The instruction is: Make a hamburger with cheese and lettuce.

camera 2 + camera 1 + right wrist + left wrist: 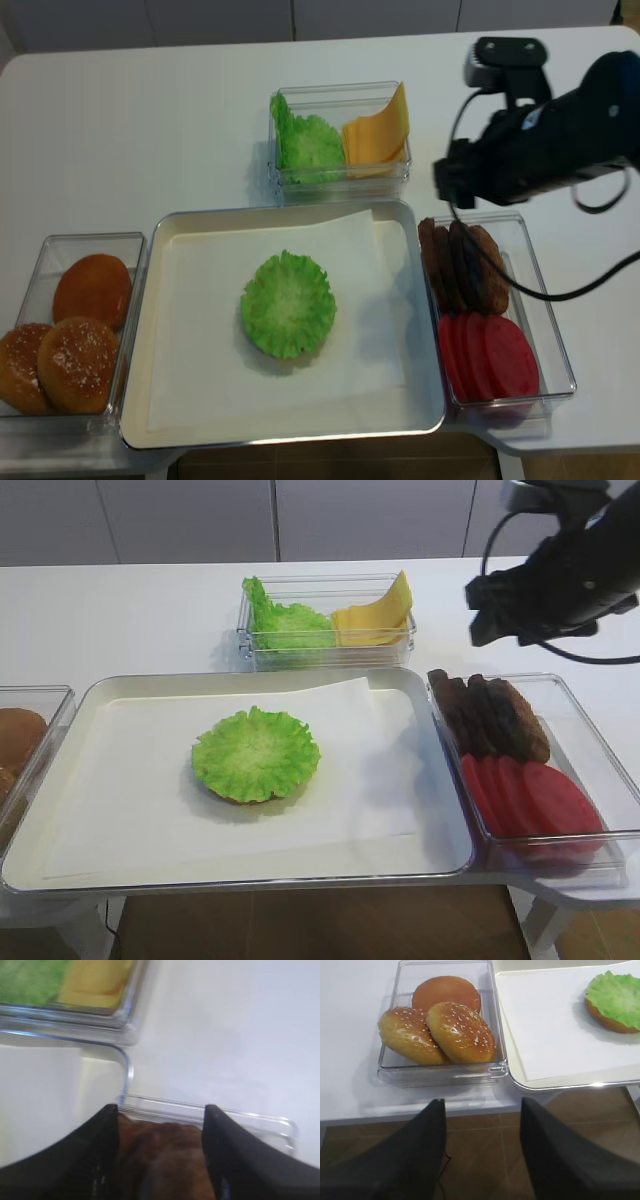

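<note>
A frilly green lettuce (256, 753) (288, 304) (615, 992) leaf covers the hamburger bun half (604, 1017) in the middle of the paper-lined tray (100, 695). More lettuce (285, 622) and the yellow cheese (375, 615) (378, 130) (95, 980) slices stand in a clear box behind the tray. My right gripper (161, 1108) (447, 188) hangs open above the far end of the patty box, with the brown patties (160, 1155) showing below between its fingers. Off the table's front edge my left gripper (482, 1102) is open over the floor, holding nothing.
To the right of the tray a clear box holds dark patties (495, 715) and red tomato slices (530, 795). Left of the tray, another clear box (390, 1065) contains seeded whole buns (460, 1030) and a bun half (445, 990).
</note>
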Controlling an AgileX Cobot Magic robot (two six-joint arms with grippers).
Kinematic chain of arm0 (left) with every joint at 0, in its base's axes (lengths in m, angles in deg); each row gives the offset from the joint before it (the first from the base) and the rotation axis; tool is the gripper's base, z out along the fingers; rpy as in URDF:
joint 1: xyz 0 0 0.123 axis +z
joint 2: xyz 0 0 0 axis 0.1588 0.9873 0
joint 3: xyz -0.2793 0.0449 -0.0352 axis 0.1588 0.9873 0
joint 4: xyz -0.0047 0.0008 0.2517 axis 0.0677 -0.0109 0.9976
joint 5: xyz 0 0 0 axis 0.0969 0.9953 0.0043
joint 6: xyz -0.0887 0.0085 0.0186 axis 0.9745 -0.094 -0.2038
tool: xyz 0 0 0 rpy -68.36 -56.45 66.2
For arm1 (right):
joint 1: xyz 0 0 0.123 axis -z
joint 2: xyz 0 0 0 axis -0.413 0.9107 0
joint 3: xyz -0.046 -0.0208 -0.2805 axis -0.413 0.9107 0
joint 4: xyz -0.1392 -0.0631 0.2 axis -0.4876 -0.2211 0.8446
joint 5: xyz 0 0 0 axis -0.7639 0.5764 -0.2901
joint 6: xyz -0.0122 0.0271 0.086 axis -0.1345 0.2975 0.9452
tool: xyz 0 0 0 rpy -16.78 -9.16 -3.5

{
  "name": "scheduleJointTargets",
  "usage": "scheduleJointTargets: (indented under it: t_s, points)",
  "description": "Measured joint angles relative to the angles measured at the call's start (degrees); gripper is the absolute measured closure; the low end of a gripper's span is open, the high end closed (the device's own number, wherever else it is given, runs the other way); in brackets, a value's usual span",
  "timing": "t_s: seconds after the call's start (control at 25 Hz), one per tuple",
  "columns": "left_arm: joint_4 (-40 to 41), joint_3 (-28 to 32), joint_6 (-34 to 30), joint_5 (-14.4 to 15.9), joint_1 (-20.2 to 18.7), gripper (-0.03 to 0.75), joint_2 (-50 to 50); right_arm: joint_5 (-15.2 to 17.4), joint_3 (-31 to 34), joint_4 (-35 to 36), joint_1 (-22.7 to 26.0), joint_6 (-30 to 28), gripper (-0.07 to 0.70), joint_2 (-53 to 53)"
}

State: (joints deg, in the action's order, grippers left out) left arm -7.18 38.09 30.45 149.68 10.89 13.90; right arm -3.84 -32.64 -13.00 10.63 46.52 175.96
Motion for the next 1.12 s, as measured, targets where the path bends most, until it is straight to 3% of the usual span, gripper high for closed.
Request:
scheduleJointTargets:
  t_s: [0.2, 0.44, 0.76, 0.96, 1.12]
  points:
    - [0.0, 0.0, 0.0, 0.0, 0.0, 0.354, 0.0, 5.6, 0.0, -10.4, 5.0, 9.5, 0.226, -2.4]
    - [0.0, 0.0, 0.0, 0.0, 0.0, 0.354, 0.0, 12.9, 0.1, -18.7, 5.3, 17.3, 0.225, -5.5]
    - [0.0, 0.0, 0.0, 0.0, 0.0, 0.354, 0.0, 18.8, 0.1, -19.8, 5.3, 18.8, 0.225, -14.6]
    - [0.0, 0.0, 0.0, 0.0, 0.0, 0.354, 0.0, 24.5, 0.1, -19.8, 5.3, 18.8, 0.225, -21.3]
    - [0.0, 0.0, 0.0, 0.0, 0.0, 0.354, 0.0, 27.5, 2.8, -19.8, 5.3, 18.8, 0.225, -28.0]
